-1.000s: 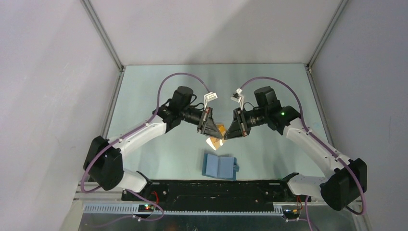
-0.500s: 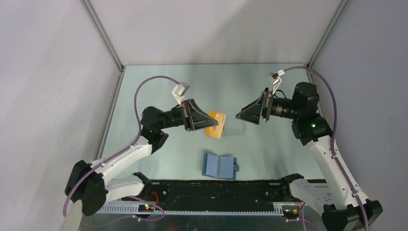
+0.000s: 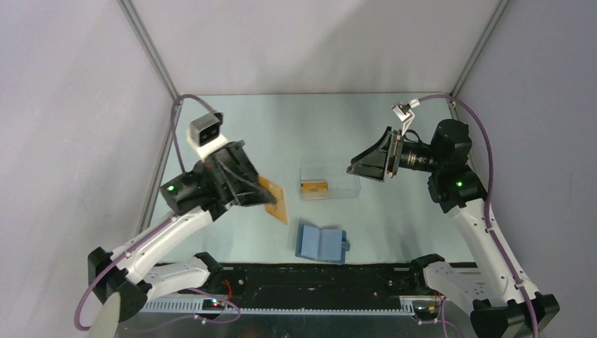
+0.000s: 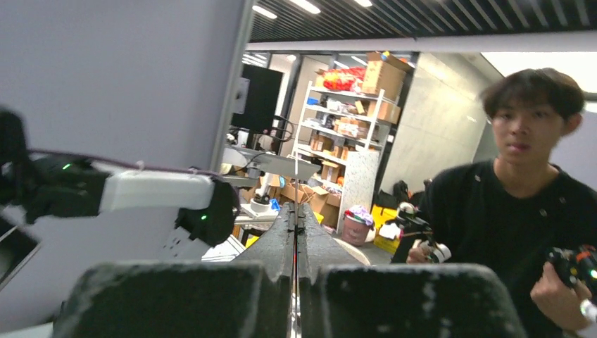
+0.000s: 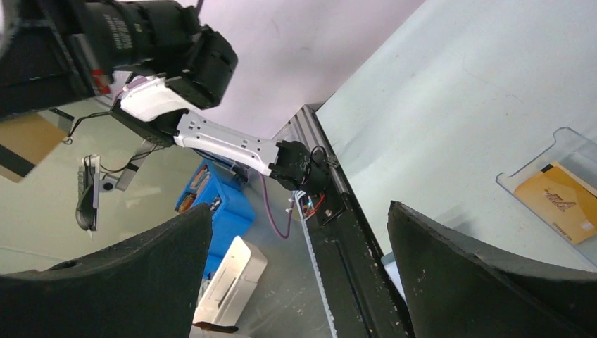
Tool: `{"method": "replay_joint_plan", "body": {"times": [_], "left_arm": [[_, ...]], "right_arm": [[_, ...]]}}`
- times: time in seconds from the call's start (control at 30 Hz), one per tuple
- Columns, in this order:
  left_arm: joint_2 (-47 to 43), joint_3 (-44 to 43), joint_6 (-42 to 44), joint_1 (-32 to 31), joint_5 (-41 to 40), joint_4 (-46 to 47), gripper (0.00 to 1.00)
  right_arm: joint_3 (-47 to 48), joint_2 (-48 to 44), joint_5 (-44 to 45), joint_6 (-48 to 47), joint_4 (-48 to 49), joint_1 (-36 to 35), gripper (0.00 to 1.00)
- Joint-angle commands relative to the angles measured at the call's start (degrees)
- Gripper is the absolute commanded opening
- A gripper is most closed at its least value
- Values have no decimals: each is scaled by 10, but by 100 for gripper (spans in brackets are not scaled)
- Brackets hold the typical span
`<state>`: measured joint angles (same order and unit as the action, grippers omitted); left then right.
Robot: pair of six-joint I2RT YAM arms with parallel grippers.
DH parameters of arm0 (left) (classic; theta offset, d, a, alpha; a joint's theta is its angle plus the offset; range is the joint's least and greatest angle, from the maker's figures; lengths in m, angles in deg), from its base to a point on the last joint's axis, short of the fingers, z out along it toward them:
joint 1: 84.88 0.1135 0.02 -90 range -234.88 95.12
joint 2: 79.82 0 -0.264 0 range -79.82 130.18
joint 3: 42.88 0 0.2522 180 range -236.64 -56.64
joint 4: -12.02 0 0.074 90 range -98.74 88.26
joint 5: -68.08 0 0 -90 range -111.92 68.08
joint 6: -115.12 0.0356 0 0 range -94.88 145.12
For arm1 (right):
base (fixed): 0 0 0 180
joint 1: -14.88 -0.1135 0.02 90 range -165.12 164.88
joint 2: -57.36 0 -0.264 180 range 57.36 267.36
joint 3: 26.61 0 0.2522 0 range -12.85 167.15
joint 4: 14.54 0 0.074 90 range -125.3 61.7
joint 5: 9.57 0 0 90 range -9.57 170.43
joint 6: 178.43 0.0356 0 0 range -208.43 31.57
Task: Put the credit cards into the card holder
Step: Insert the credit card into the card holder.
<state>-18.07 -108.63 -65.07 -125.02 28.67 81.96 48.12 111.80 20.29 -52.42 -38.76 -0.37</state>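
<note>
My left gripper (image 3: 259, 191) is shut on an orange-gold credit card (image 3: 275, 202), which hangs tilted above the table's left middle. In the left wrist view the fingers (image 4: 278, 246) press together on the card's thin edge (image 4: 296, 243). Another credit card (image 3: 314, 187) lies inside a clear plastic box (image 3: 348, 184) at the centre. The blue card holder (image 3: 322, 243) lies open on the table, in front of the box and to the right of the held card. My right gripper (image 3: 354, 169) hovers open and empty to the right of the box. The right wrist view shows the boxed card (image 5: 560, 201).
The black rail (image 3: 310, 278) carrying both arm bases runs along the near edge. Metal frame posts (image 3: 151, 53) and grey walls enclose the pale green table (image 3: 296, 127) on three sides. A person (image 4: 521, 204) stands beyond the cell in the left wrist view.
The right gripper opened, let go of the card and drew back to the right. The left arm carried the card out of the middle, to the left and nearer the front.
</note>
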Motion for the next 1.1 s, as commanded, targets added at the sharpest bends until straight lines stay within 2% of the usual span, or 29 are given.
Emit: {"method": "replay_joint_plan", "body": {"times": [0.0, 0.4, 0.67, 0.73, 0.8, 0.97, 1.07], "left_arm": [[-41, -39, -23, -14, 22, 49, 0], [-64, -44, -13, -36, 15, 48, 0], [-23, -33, -33, -31, -7, 29, 0], [4, -19, -32, -23, -19, -12, 0], [19, -3, 10, -21, -39, -113, 0], [6, 10, 187, -21, -131, -473, 0], [3, 17, 209, -21, -175, -548, 0]], "right_arm": [[4, -10, -18, -7, 2, 1, 97], [5, -21, -15, -40, -29, -5, 97], [4, -26, -16, -43, -25, -10, 97], [4, -28, -18, -38, -19, -14, 96], [4, -27, -19, -28, -9, -24, 91], [4, -21, -26, 19, 57, -51, 83], [4, -17, -24, 63, 120, -76, 83]]}}
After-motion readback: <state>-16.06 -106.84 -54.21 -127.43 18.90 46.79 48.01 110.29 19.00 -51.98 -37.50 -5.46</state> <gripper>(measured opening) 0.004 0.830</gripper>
